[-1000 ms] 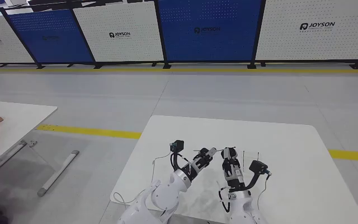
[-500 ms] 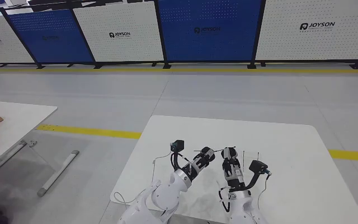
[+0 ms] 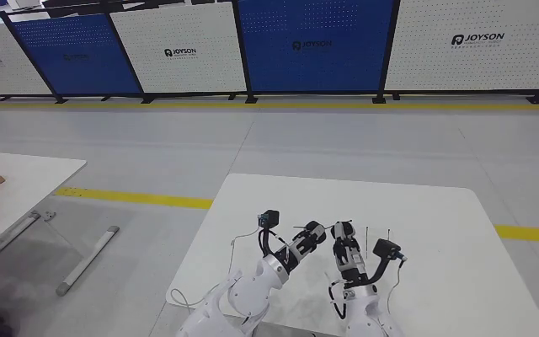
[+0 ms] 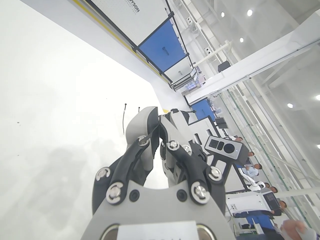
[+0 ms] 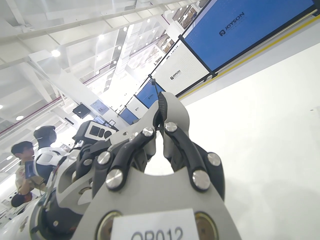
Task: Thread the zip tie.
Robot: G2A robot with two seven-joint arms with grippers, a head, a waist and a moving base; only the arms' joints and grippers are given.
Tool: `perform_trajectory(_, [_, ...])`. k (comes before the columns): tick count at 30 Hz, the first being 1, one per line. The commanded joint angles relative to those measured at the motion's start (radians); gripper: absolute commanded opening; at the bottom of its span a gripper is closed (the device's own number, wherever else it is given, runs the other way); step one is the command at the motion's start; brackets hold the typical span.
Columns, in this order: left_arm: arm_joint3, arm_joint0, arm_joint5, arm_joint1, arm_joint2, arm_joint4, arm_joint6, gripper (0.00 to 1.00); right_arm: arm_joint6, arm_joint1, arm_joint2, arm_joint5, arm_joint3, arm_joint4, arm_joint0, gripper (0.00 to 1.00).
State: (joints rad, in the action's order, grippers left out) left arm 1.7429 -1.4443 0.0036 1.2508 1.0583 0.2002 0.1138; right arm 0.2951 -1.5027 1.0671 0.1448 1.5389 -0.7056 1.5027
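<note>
Table from the top view: left gripper just beside right gripper over its near part, loose ties lying close by. Left wrist view: jaws pinched together on a zip tie. Right wrist view: jaws likewise closed on a zip tie, its head poking past the fingertips.

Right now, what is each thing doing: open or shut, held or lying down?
left gripper: fingers shut on a zip tie.
right gripper: fingers shut on a zip tie, its head poking past the tips.
spare zip ties: lying loose on the table, not looped.
</note>
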Motion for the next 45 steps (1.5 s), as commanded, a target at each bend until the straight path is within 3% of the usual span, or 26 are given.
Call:
perform_trajectory(1, [0.001, 0.000, 0.001, 0.000, -0.002, 0.005, 0.003, 0.00, -0.008, 0.001, 0.003, 0.011, 0.007, 0.008, 0.004, 0.00])
perform_trajectory(14, [-0.006, 0.006, 0.021, 0.002, -0.009, 0.019, -0.014, 0.00, -0.010, 0.004, 0.010, 0.008, 0.021, -0.010, 0.017, 0.00])
perform_trajectory(31, [0.006, -0.001, -0.001, 0.001, -0.003, 0.010, -0.004, 0.00, -0.026, 0.006, 0.013, 0.010, 0.020, 0.006, 0.015, 0.00])
perform_trajectory(32, [0.006, -0.001, 0.001, 0.002, -0.003, 0.009, -0.007, 0.02, -0.023, 0.005, 0.014, 0.008, 0.020, 0.007, 0.014, 0.00])
perform_trajectory(34, [0.005, 0.000, 0.004, 0.002, -0.004, 0.008, -0.008, 0.23, -0.019, 0.005, 0.015, 0.003, 0.018, 0.005, 0.013, 0.00])
perform_trajectory(36, [0.005, 0.001, 0.006, 0.002, -0.004, 0.008, -0.010, 0.25, -0.011, 0.005, 0.015, -0.011, 0.017, -0.007, 0.011, 0.00])
perform_trajectory(37, [0.005, 0.001, 0.007, 0.003, -0.004, 0.007, -0.011, 0.31, -0.009, 0.005, 0.013, -0.015, 0.016, -0.011, 0.011, 0.00])
perform_trajectory(40, [0.005, 0.002, 0.008, 0.003, -0.004, 0.001, -0.016, 0.30, -0.006, 0.004, 0.010, -0.021, 0.013, -0.015, 0.008, 0.00])
perform_trajectory(45, [0.002, 0.004, 0.004, 0.005, -0.001, -0.007, -0.032, 0.17, 0.000, 0.002, 0.006, -0.032, 0.005, -0.023, 0.002, 0.00])
